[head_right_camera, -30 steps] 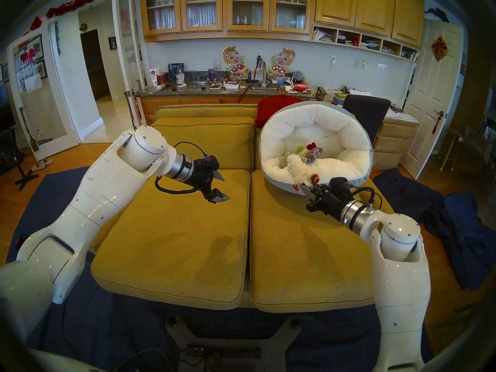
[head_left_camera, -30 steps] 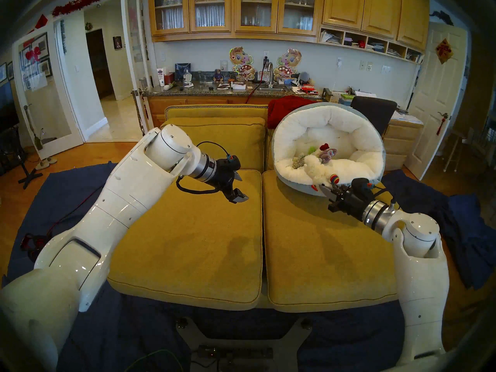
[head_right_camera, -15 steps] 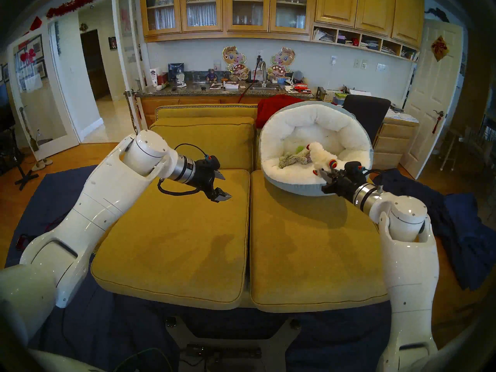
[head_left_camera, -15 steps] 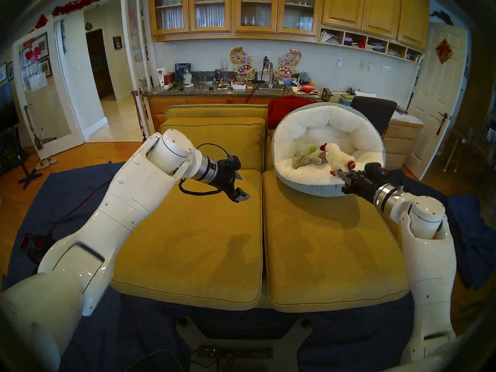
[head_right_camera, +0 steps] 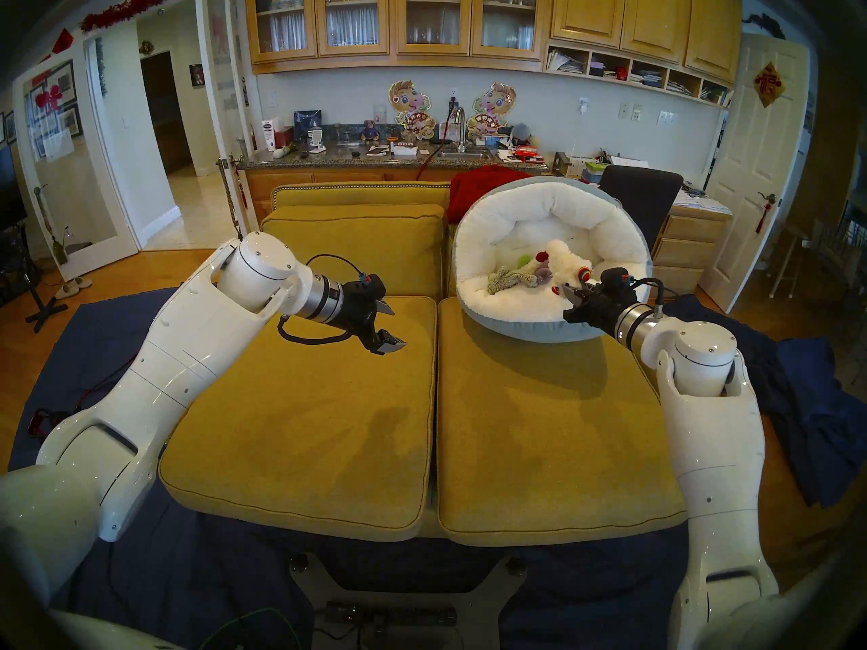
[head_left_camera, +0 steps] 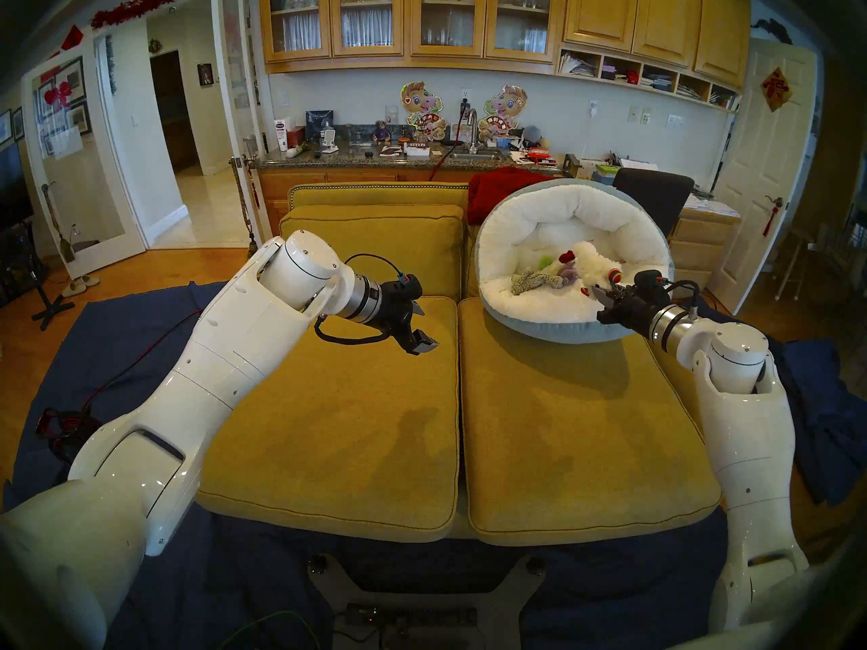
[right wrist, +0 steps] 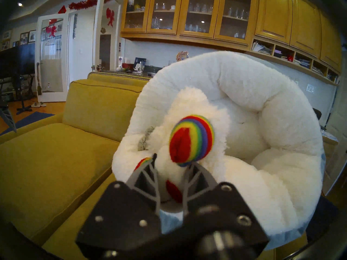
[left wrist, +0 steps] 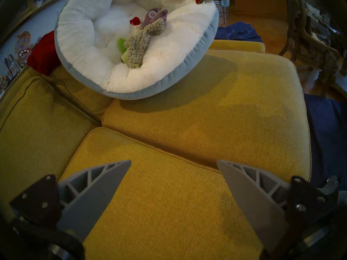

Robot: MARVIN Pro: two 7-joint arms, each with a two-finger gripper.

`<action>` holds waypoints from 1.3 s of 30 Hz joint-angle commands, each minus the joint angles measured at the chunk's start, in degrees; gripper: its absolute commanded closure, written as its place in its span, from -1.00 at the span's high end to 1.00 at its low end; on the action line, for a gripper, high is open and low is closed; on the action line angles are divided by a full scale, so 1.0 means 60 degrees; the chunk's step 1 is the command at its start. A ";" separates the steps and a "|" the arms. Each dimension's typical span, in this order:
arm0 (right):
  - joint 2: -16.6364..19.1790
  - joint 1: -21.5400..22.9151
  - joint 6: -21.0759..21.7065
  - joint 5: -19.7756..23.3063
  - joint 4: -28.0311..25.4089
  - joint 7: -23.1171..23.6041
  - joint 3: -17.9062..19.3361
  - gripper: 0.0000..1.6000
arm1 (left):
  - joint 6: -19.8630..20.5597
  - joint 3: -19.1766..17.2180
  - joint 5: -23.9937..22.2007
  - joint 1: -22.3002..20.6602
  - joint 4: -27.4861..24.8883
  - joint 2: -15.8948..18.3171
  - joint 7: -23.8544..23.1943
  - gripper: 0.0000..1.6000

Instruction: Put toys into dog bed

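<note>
The right end effector (right wrist: 172,171) clamps the rainbow-eared lamb (right wrist: 189,111) by its head, body stretching straight ahead over the dog bed (right wrist: 244,88); the left end effector (left wrist: 173,180) gapes empty, well apart.

- Within the dog bed (head_left_camera: 558,203), the lime-green cactus (head_left_camera: 545,261) shows only a small patch behind the shaggy beige animal (head_left_camera: 532,279).
- The purple animal (head_left_camera: 568,273) is partly covered by the rainbow-eared white lamb (head_left_camera: 593,264) in the head views; the left wrist view shows it more clearly.
- Of the red-eared lamb (head_left_camera: 566,256), only a red ear shows.
- In the right wrist view the right gripper (right wrist: 173,171) hides the rainbow-eared lamb's face.
- The left wrist view's top edge cuts off that lamb.
</note>
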 commanded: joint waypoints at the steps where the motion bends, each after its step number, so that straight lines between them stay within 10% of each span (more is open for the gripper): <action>1: 0.0291 0.1129 -0.0012 -0.0014 0.0172 -0.0293 -0.0101 -1.00 | -0.0046 -0.0175 -0.0050 -0.0251 -0.0136 -0.0038 0.0055 1.00; 39: -0.0009 0.3586 -0.0008 -0.0317 0.2817 -0.1412 -0.1466 -1.00 | -0.0132 -0.0182 -0.0048 -0.0057 -0.0148 -0.0087 0.0441 1.00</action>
